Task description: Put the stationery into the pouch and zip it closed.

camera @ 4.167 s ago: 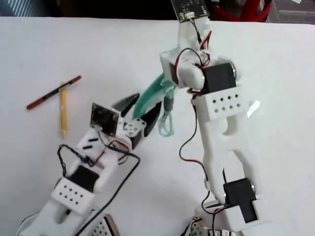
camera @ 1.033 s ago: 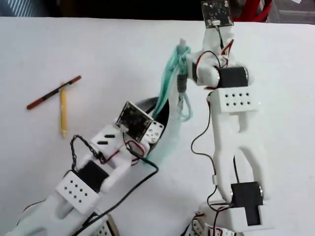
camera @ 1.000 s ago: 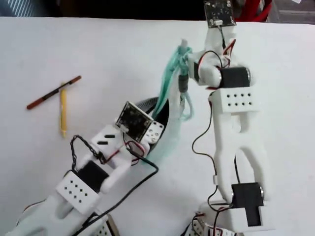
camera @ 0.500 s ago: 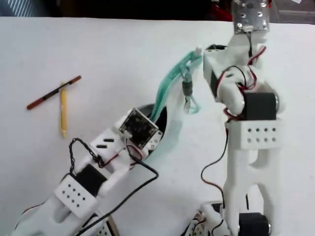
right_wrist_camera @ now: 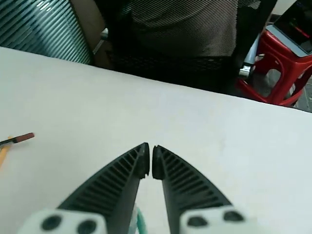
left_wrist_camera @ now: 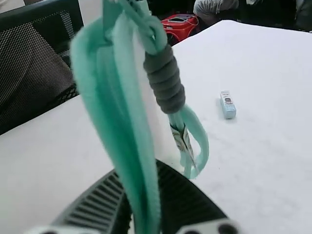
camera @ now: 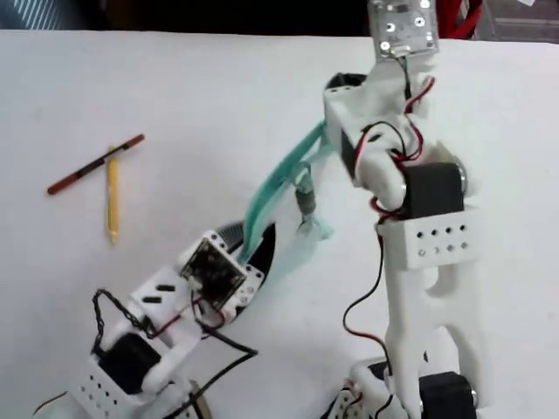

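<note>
Stretching above a white table (camera: 175, 78), a teal pouch (camera: 278, 179) hangs as a slanted strip between two robot claws. The left claw (camera: 253, 251) is clamped on its lower end, ribbed jaws closed on either side of the fabric. The right claw (right_wrist_camera: 150, 163) has its tips pressed together with a sliver of teal low between the jaws, so it appears to pinch the upper end. A grey zip pull (left_wrist_camera: 165, 83) with a looped cord dangles from mid-strip. None of the stationery is inside. A red pen (camera: 96, 163) and a yellow pencil (camera: 112, 196) lie crossed on the table, well apart from the pouch on the left arm's side, with the pen slanting over the pencil's far end. A small eraser (left_wrist_camera: 227, 105) lies by itself on the table. The left arm looks nearer to pen and pencil, but with both claws occupied, one would have to let go first.
</note>
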